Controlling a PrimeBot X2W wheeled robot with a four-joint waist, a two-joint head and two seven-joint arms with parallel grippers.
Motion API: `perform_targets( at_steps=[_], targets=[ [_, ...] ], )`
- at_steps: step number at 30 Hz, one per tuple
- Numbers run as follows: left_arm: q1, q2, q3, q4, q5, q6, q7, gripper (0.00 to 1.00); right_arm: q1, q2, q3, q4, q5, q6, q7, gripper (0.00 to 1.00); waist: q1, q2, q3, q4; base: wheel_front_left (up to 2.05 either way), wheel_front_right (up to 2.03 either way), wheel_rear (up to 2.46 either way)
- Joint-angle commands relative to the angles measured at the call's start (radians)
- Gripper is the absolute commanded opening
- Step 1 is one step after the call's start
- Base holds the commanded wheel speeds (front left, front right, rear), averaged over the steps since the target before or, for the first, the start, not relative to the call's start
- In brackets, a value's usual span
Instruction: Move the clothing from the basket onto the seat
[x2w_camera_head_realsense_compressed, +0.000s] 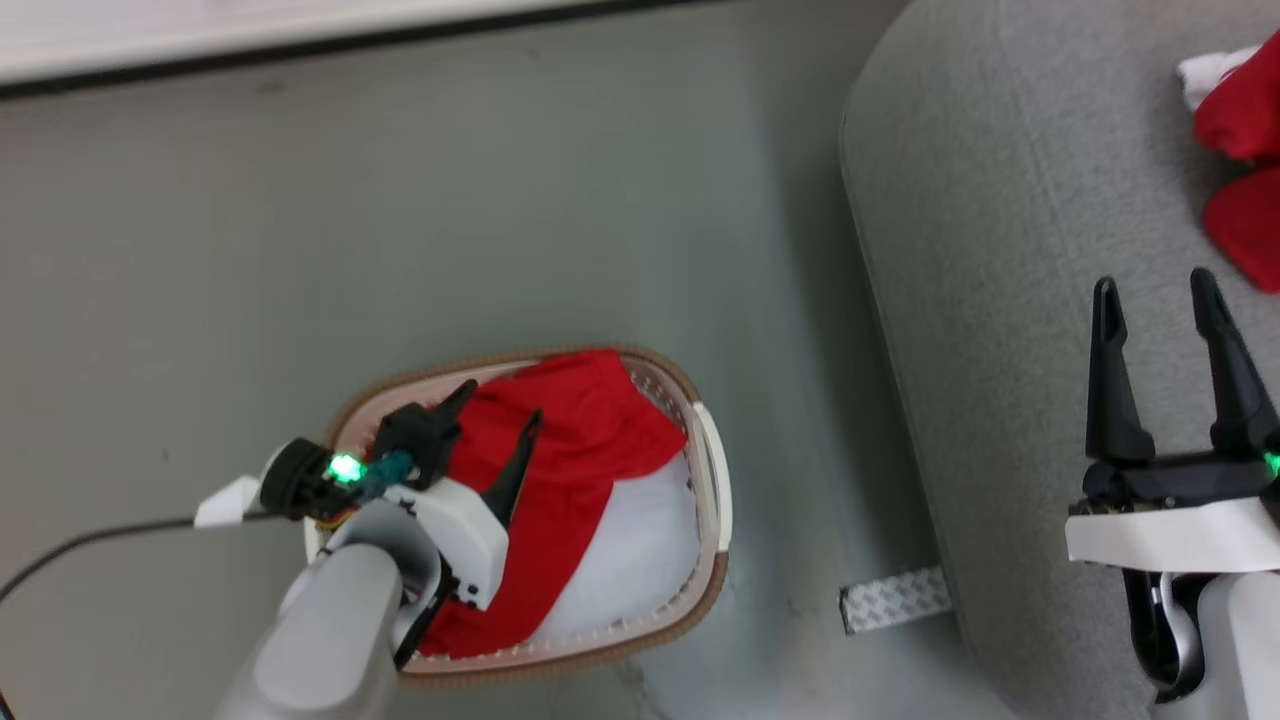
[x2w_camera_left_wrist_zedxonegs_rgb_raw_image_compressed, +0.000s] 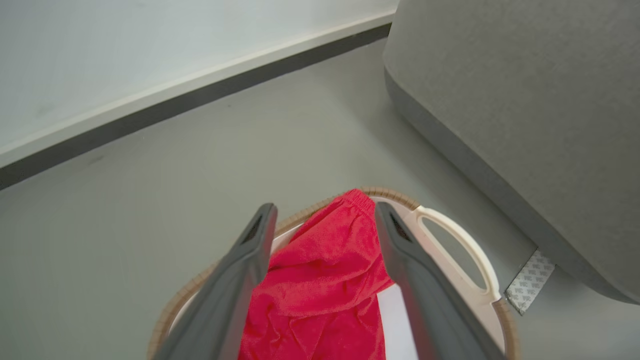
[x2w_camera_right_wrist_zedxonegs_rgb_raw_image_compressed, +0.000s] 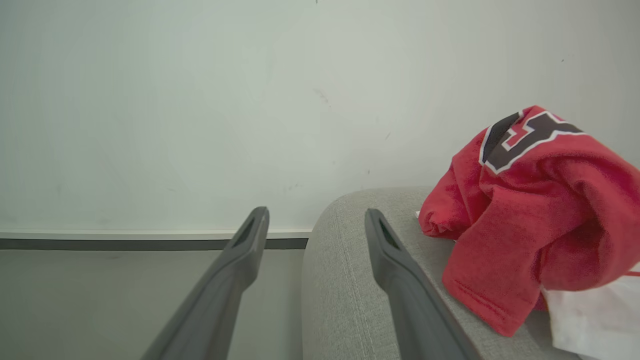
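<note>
Grey floor (x2w_camera_head_realsense_compressed: 500, 200) takes up most of the scene, w/ a pale wall (x2w_camera_head_realsense_compressed: 200, 25) and dark skirting at the far edge. Big grey seat (x2w_camera_head_realsense_compressed: 1000, 250) on the right. Oval basket (x2w_camera_head_realsense_compressed: 712, 470) sits on the floor left of the seat, near side, apart from it.

Left arm (x2w_camera_head_realsense_compressed: 330, 630) reaches in from the near left over the basket, green light at the wrist. Left fingers (x2w_camera_head_realsense_compressed: 515, 465) are spread wide and point far-right, one over the far-left rim, the other over the shorts, gripping nothing; can't tell if they touch the cloth. Right arm (x2w_camera_head_realsense_compressed: 1230, 620) hangs over the seat's near part. Right fingers (x2w_camera_head_realsense_compressed: 1110, 390) are wide apart, empty, pointing far.

Red shorts (x2w_camera_head_realsense_compressed: 580, 450) lie in the basket, waistband draped on the far rim; white beneath, cloth or basket bottom unclear. Red jersey (x2w_camera_head_realsense_compressed: 1240, 110) is bunched on the seat's far right, a white cloth (x2w_camera_head_realsense_compressed: 1205, 72) touching it. Patterned tape strip (x2w_camera_head_realsense_compressed: 893, 598) lies on the floor at the seat's base, btwn basket & seat. Thin dark cable (x2w_camera_head_realsense_compressed: 90, 540) trails off left.
</note>
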Motion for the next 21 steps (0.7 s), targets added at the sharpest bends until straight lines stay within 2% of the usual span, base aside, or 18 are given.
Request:
perform_targets(
  at_steps=[1,8,14,21],
  targets=[
    [-0.029,0.009,-0.009,0.027,-0.009,-0.002,0.009,1.00,-0.024,-0.001,0.000,-0.011,0.002,-0.003,0.000,1.00,-0.0003,-0.0001,0.111,-0.024,0.00,0.00,0.00],
    [-0.190,0.014,-0.114,0.198,-0.011,0.000,0.025,1.00,-0.082,-0.002,-0.002,-0.066,-0.002,-0.003,0.000,1.00,-0.0003,-0.0001,0.237,-0.016,0.00,0.00,0.00],
    [-0.276,0.002,-0.202,0.295,-0.037,-0.001,-0.003,1.00,-0.101,-0.002,-0.007,-0.087,-0.008,-0.003,0.000,1.00,-0.0003,-0.0001,0.288,-0.010,0.00,0.00,0.00],
    [-0.358,0.024,-0.281,0.359,-0.053,-0.001,-0.035,1.00,-0.108,-0.002,0.002,-0.100,0.011,-0.003,0.000,1.00,-0.0003,-0.0001,0.334,-0.024,0.00,0.00,0.00]
  ],
)
